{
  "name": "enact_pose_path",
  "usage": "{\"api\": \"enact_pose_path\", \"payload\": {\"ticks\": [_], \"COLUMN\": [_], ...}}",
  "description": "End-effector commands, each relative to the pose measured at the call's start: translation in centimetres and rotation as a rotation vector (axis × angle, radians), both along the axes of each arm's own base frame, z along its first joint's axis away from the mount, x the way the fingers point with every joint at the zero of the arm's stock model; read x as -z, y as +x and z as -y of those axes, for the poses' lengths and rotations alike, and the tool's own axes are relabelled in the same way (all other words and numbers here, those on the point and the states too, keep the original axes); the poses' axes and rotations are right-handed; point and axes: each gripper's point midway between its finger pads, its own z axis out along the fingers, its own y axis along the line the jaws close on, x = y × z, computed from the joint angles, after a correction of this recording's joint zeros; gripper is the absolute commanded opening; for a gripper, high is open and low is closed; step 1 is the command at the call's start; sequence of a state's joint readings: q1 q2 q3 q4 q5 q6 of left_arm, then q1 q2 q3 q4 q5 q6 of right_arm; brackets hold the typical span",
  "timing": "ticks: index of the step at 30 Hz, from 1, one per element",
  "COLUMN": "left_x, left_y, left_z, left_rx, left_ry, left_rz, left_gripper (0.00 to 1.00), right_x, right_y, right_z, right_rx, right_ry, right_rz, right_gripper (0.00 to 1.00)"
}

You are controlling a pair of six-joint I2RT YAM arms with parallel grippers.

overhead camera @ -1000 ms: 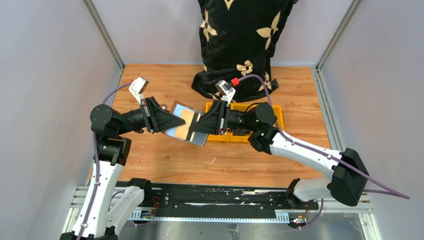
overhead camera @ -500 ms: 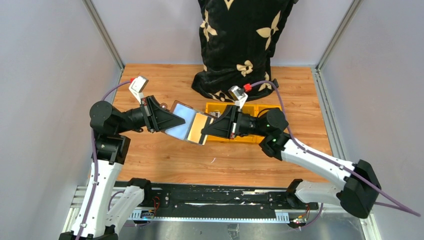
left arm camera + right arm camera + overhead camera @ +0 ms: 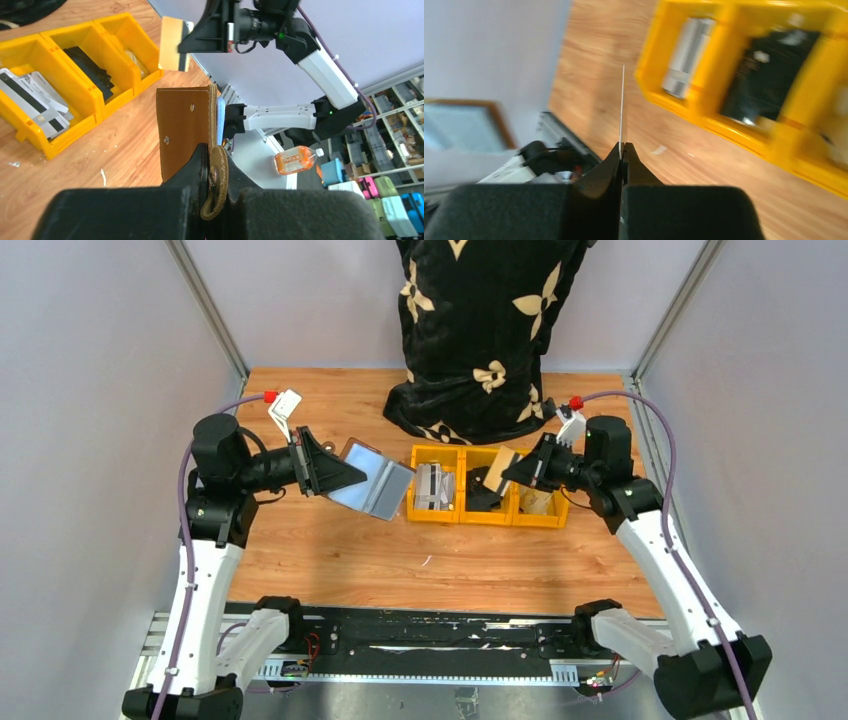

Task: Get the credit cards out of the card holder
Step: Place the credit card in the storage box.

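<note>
My left gripper [image 3: 345, 474] is shut on the card holder [image 3: 373, 486], a brown folding wallet held in the air with its shiny grey inner side up. The left wrist view shows its brown outer face [image 3: 182, 122] clamped between my fingers [image 3: 197, 165]. My right gripper [image 3: 514, 471] is shut on one tan credit card [image 3: 499, 462] with a dark stripe, held above the yellow bins and apart from the holder. The card also shows in the left wrist view [image 3: 172, 44] and edge-on in the right wrist view [image 3: 622, 107]. Several grey cards [image 3: 432, 486] lie in the left bin.
A row of three yellow bins [image 3: 486, 517] sits mid-table; the middle one holds black items [image 3: 478, 495], the right one tan items [image 3: 541, 501]. A black bag with a flower pattern [image 3: 480, 330] stands at the back. Walls and frame posts close in both sides.
My right gripper has drawn the tan card out of the holder and carried it right, over the bins. My left gripper keeps the holder and has shifted slightly back left.
</note>
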State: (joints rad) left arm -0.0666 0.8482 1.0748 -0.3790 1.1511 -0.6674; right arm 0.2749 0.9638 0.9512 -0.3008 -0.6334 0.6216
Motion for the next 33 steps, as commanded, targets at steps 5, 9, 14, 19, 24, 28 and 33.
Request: {"api": "enact_pose_path", "payload": {"ticks": [5, 9, 14, 19, 24, 28, 33], "left_x": [-0.5, -0.8, -1.1, -1.4, -1.7, -1.8, -1.8], "left_y": [-1.7, -2.3, -2.7, -3.0, -3.2, -3.3, -3.2], "left_z": [-0.1, -0.1, -0.1, -0.1, -0.1, -0.1, -0.1], "left_rx": [0.029, 0.041, 0.047, 0.054, 0.053, 0.055, 0.055], "left_ry": [0.012, 0.010, 0.004, 0.001, -0.007, -0.008, -0.009], "left_rz": [0.078, 0.091, 0.105, 0.112, 0.123, 0.126, 0.133], "left_gripper": [0.00, 0.00, 0.00, 0.00, 0.00, 0.00, 0.00], "right_x": [9.8, 10.8, 12.2, 14.0, 15.8, 17.6, 19.0], "right_y": [2.6, 4.6, 7.1, 9.5, 10.6, 10.4, 9.4], "right_z": [10.1, 12.1, 13.4, 13.4, 11.1, 10.8, 11.8], "right_rx": [0.302, 0.348, 0.398, 0.388, 0.279, 0.249, 0.280], "right_ry": [-0.482, -0.577, -0.628, -0.652, -0.584, -0.580, -0.630], "right_rz": [-0.237, -0.259, -0.296, -0.343, -0.402, -0.456, -0.489], "right_gripper": [0.00, 0.00, 0.00, 0.00, 0.00, 0.00, 0.02]}}
